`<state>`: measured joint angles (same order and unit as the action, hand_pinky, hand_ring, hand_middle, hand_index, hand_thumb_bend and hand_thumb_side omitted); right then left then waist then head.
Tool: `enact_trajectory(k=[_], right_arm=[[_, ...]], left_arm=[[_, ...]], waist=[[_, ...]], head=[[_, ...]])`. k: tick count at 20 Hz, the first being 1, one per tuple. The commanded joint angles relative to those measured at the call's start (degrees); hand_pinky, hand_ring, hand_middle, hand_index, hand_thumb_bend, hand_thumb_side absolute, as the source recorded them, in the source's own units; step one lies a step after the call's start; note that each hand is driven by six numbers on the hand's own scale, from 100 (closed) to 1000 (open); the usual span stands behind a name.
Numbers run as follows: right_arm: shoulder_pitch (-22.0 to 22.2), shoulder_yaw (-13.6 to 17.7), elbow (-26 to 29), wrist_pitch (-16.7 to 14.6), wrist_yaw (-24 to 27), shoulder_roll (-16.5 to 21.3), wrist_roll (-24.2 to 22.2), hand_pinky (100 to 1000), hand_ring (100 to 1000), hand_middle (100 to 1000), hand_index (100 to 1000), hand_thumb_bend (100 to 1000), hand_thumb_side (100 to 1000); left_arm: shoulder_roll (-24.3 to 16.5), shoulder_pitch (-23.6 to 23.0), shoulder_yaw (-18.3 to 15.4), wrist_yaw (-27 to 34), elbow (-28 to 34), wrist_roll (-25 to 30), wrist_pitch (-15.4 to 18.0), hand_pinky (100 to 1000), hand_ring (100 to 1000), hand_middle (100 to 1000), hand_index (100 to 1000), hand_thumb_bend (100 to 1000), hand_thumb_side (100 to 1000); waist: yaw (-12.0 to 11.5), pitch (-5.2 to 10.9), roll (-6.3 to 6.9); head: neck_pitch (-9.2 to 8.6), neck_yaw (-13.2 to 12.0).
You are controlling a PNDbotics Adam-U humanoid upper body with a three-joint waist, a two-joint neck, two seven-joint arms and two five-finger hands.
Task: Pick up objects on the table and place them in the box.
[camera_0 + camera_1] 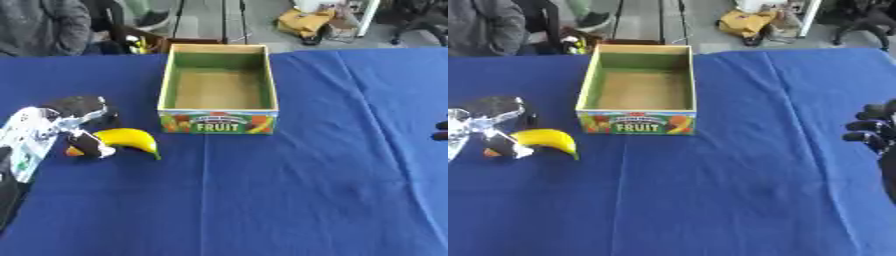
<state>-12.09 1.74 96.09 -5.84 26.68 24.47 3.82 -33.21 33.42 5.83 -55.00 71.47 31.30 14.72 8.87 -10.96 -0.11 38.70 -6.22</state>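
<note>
My left hand (83,127) pinches the banana (131,139), left of the fruit box (218,122). My right hand (871,131) idles, fingers curled on nothing.

My left hand (77,116) is showing a black, rounded back and black fingers tipped in white, just left of the banana (129,138). Behind it my forearm is looking silvery-white with small dark markings on its casing. My right hand (871,127) is showing only black, glossy rounded fingers, well right of the banana.
</note>
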Motion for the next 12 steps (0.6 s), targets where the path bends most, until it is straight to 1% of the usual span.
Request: enact_trajectory(k=[1,2,4,5,6,7,12], right_arm=[[-0.6,0.4,0.5,-0.2,0.1,1.0,-0.1,537,569,562,643,100,621],[-0.6,0.4,0.5,-0.2,0.1,1.0,-0.1,537,569,562,643,100,621],[-0.6,0.4,0.5,-0.2,0.1,1.1,-0.2,537,570,562,643,100,621],[-0.6,0.4,0.5,-0.2,0.1,1.1,-0.2,537,570,562,643,100,621],[-0.7,0.4,0.5,-0.2,0.1,1.1,-0.2,537,570,562,643,100,621],[-0.7,0.4,0.5,-0.2,0.1,1.1,-0.2,537,570,562,643,100,621],[-0.6,0.3,0.5,-0.2,0.1,1.1,-0.2,537,570,562,643,100,621]], left_arm=[[-1.1,0.7,0.0,0.1,0.5,-0.5,0.0,514,461,459,580,370,249],[-1.1,0.7,0.0,0.2,0.5,-0.7,-0.1,512,459,457,577,361,246],[-1.1,0.7,-0.1,0.5,0.6,-1.2,-0.3,495,442,431,541,301,226],[-1.1,0.7,-0.2,0.7,0.6,-1.4,-0.4,491,438,425,534,294,224],[-1.1,0.7,-0.2,0.9,0.7,-1.6,-0.5,484,432,416,523,255,236],[-1.1,0.7,-0.2,1.1,0.8,-1.7,-0.6,482,429,412,518,270,220],[-1.6,1.1,-0.8,3.1,2.0,-0.8,-0.6,478,421,397,500,241,225]], waist=[[-0.1,0.78,-0.13],[-0.1,0.78,-0.14],[-0.1,0.79,-0.17],[-0.1,0.79,-0.18],[-0.1,0.8,-0.19],[-0.2,0.81,-0.19],[-0.2,0.9,-0.24]], head=[[-0.41,0.0],[-0.42,0.0],[-0.44,0.0],[-0.45,0.0],[-0.47,0.0],[-0.49,-0.1],[-0.55,-0.1]])
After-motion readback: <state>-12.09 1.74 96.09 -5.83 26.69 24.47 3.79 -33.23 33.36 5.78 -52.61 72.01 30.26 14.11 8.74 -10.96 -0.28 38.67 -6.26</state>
